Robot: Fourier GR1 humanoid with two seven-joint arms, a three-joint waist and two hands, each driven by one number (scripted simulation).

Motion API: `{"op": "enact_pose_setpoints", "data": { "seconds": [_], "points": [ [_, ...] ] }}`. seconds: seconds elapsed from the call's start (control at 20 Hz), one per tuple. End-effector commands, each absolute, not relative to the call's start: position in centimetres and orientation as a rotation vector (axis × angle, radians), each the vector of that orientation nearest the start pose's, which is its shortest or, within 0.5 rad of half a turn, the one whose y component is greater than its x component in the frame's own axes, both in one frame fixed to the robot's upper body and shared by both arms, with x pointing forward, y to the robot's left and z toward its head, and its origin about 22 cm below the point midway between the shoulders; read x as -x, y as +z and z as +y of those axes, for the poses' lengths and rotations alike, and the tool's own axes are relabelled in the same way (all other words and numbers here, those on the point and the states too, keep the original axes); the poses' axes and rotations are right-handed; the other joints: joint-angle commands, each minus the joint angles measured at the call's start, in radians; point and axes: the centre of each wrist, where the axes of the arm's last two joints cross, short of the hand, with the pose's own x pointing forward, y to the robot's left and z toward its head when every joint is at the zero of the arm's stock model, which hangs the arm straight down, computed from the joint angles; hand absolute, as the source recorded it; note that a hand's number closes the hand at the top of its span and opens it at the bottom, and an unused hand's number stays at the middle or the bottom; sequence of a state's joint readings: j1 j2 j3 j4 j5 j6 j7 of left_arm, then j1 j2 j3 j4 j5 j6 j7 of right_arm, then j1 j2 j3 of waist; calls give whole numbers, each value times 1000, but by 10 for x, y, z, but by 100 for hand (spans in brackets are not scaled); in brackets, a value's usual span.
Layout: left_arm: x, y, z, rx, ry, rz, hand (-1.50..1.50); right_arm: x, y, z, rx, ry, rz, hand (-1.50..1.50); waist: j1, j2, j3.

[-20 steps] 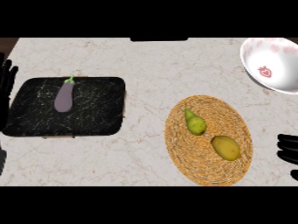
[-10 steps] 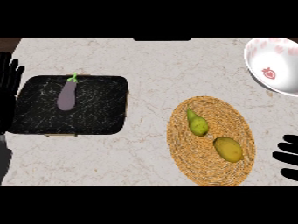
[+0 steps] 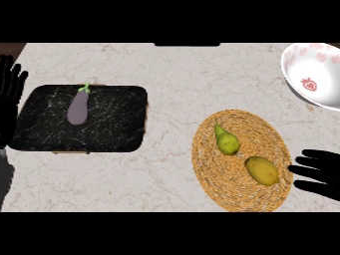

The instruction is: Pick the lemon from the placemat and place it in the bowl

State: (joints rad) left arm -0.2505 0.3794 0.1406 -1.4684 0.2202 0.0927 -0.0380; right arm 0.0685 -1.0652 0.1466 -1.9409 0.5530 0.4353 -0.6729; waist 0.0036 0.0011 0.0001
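Lemon (image 3: 261, 170) sits untouched on the one woven placemat (image 3: 240, 199), near right of the table (image 3: 172, 64), just beside one pear (image 3: 226, 142). I judge the reach underway: my right hand (image 3: 327, 175), fingers spread, must close round it. One dark tray (image 3: 113, 129), one bowl (image 3: 327, 82) far right, one eggplant (image 3: 78, 107). Left hand (image 3: 2, 97) rests spread at left.

bowl (image 3: 323, 74): cut by right edge | right hand (image 3: 333, 175): palm out of view

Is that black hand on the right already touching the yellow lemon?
Apart. In the head view, a strip of woven placemat shows between the right hand fingertips and the lemon.
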Motion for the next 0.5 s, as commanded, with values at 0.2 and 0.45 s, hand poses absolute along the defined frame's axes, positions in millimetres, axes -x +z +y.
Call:
{"op": "enact_pose_setpoints", "data": {
  "seconds": [0.2,0.45],
  "points": [
    [-297,75,320,-227,31,-1793,0,-230,114,-316,100,2020,-1435,-150,4,1,0],
    [-301,91,339,-229,44,-1777,0,-246,94,-319,133,2015,-1401,-150,1,0,0]
  ]
}}
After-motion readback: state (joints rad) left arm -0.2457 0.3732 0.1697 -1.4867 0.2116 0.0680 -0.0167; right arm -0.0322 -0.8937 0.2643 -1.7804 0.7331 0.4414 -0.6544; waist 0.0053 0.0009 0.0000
